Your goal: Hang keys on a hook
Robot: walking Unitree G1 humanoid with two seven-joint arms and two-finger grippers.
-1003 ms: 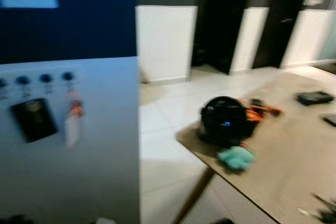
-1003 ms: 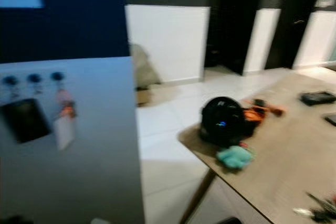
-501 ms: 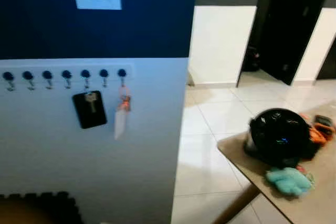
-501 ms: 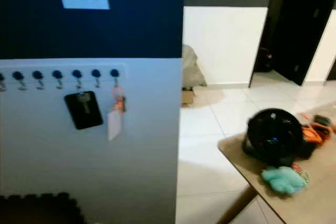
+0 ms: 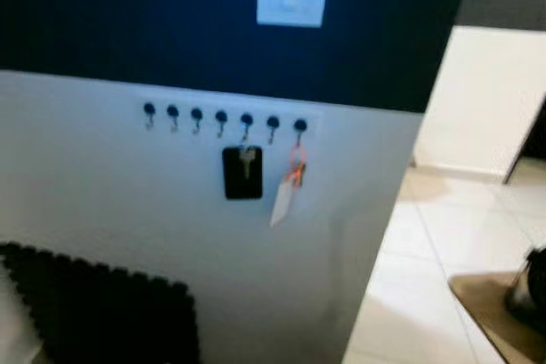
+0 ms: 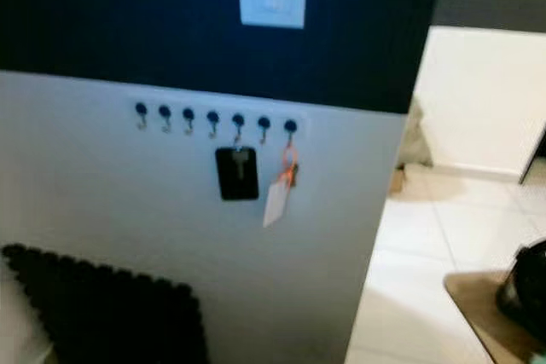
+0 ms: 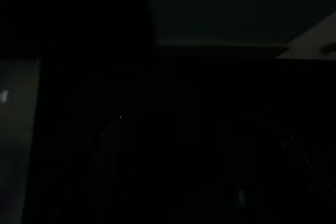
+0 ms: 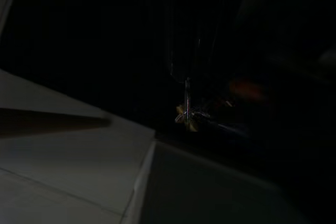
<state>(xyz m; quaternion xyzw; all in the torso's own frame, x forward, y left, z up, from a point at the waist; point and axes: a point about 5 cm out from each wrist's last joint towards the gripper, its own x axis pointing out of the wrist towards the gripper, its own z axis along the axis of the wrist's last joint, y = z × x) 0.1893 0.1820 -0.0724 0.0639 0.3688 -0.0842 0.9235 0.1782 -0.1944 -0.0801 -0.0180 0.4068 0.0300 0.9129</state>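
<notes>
Keys glint by the right end effector (dark wrist view).

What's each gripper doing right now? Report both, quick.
Left gripper: too dark to tell whether it is open or closed.
Right gripper: too dark to be sure; small metallic keys glint by it.

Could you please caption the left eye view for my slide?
Seven-hook key rack on white wall, holding a black key holder and an orange-ringed white tag.
</notes>
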